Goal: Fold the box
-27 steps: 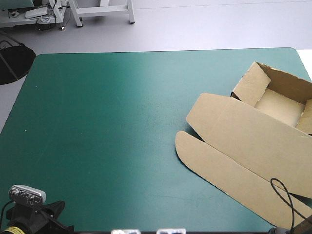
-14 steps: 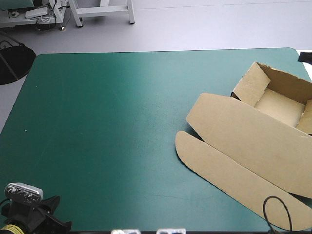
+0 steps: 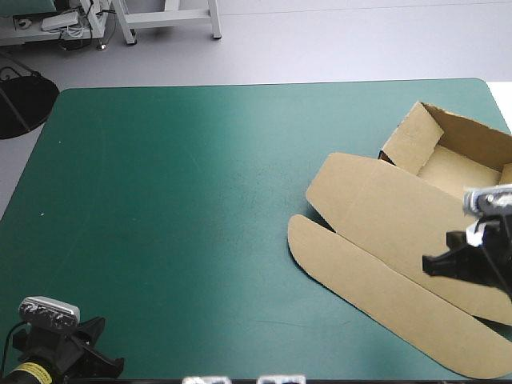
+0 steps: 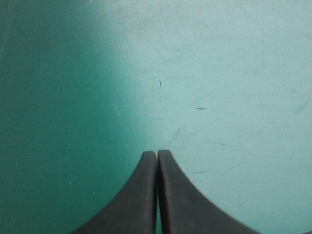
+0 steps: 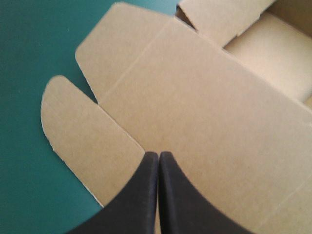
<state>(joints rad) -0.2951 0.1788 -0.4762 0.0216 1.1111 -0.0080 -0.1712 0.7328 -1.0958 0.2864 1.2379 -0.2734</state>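
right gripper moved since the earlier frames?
Yes. Earlier out of the high view, the right gripper has come in from the right and toward the near side, and now hangs over the flat lid of the box, which has not shifted.

left gripper [image 4: 157, 155] | black fingers [image 4: 139, 195] pressed together (one arch) | over teal-green cover [image 4: 219, 73]

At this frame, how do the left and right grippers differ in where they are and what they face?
The left gripper points at bare teal-green cover; the right gripper points at the flat lid of the box. The left gripper sits by the cover's near left corner, far from the box; the right gripper is over the box, at the cover's right side. Both are shut and hold nothing.
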